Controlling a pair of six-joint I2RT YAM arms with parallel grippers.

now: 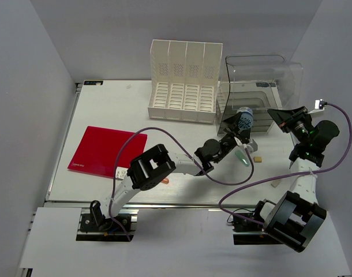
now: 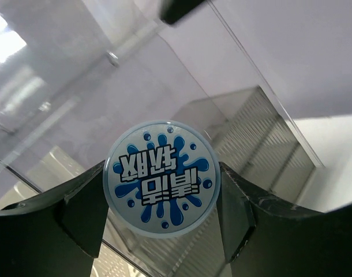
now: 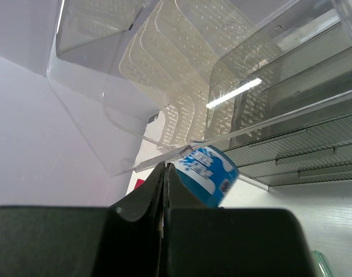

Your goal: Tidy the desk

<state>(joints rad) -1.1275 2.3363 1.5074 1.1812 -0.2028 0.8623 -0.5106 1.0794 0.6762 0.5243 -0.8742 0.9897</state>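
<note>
Fingers of the left gripper press in from both sides on a blue-and-white bottle, clamped on it. Its round cap, splashed with blue and printed in Korean, faces straight into the left wrist camera. Right behind the bottle, filling that view, stand the walls of a clear bin, so the bottle sits at the bin's open front.

Over to the right gripper: the jaws are pressed together with nothing between them, and the fingertips are right beside the bottle's side. The clear bin's curved lip hangs just above them. The two grippers meet at the bin mouth from opposite sides, with the bottle between them.

Out from there, a white file rack with four slots stands just left of the bin. A small green piece and a tan block lie on the desk just below the left gripper. A red folder lies flat, well off to its left. The desk spreads white beneath everything.

The top view shows both arms, the folder and those loose bits. Only the left wrist view gives the cap's print. The right wrist view shows the bottle's side label, plus the rack dimly through the clear plastic.
</note>
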